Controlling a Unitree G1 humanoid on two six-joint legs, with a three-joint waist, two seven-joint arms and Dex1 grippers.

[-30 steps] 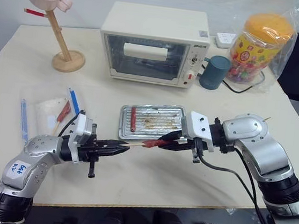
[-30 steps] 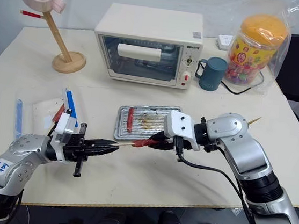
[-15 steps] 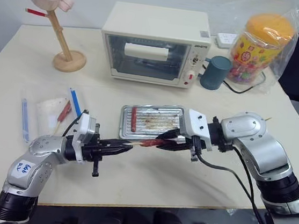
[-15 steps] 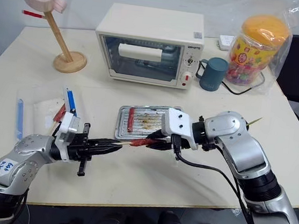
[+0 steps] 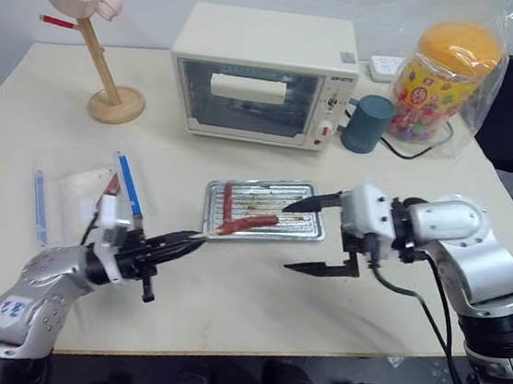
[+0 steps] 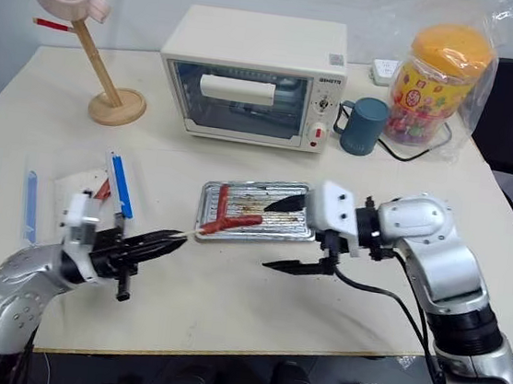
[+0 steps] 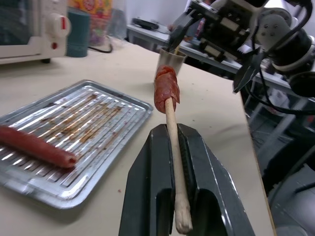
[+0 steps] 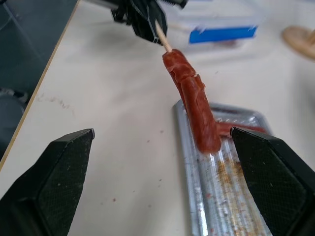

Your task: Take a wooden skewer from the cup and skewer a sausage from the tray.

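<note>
My left gripper is shut on the butt of the wooden skewer. A reddish-brown sausage is threaded on the skewer's far end and hangs over the front part of the metal tray. A second sausage lies in the tray at its left side. My right gripper stands wide open just right of the skewered sausage, one finger over the tray and one over the table, touching nothing. The steel cup shows beyond the sausage in the left wrist view, beside my right arm.
A cream toaster oven stands at the back, with a teal mug and a bagged candy jar to its right. A wooden stand is at the back left. A clear bag with blue strips lies by my left arm.
My right gripper has opened, let go of the sausage and drawn back to the right and up. My left gripper has pulled left with the skewered sausage.
</note>
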